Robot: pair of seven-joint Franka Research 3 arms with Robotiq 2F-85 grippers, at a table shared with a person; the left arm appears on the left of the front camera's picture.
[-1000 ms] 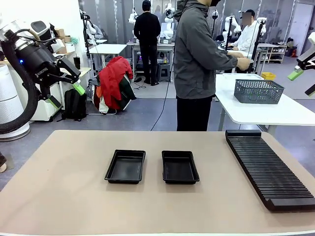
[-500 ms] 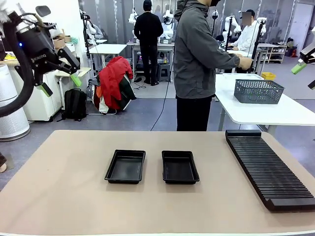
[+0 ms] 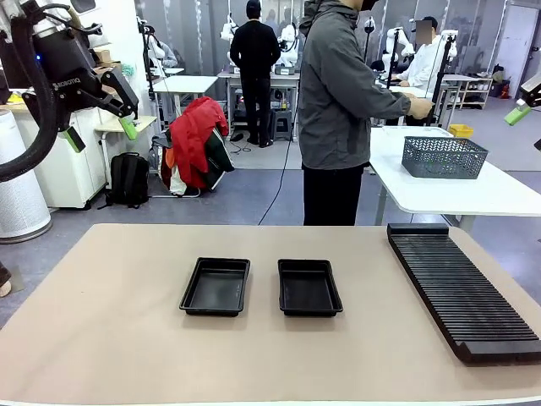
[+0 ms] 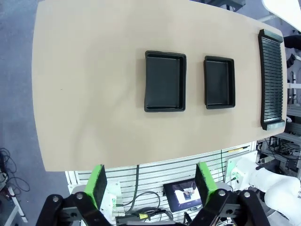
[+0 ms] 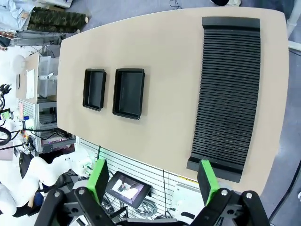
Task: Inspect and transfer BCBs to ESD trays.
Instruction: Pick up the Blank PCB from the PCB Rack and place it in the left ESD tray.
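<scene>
- Two ESD trays sit side by side near the middle of the tan table, apart from each other with a strip of tabletop between them.
- The left tray and the right tray are alike: shallow, black and rectangular, and each shows a bare black floor.
- One long black ribbed rack lies along the right side of the table, well apart from the right tray. It runs from the far edge toward the near edge.
- The left gripper is held high above the left end of the table, well apart from both trays. Its two green-padded fingers are spread wide and hold nothing.
- The right gripper is held high off the right side, well above the rack. Its jaws are also spread wide, with nothing between them.
- One person in a grey jacket stands just beyond the far edge of the table. They are turned to the right, with a hand reaching over a white side table.
- One grey mesh basket rests on that side table.
- Two more people are farther back: one in black is standing, and one in white is at a bench.
</scene>
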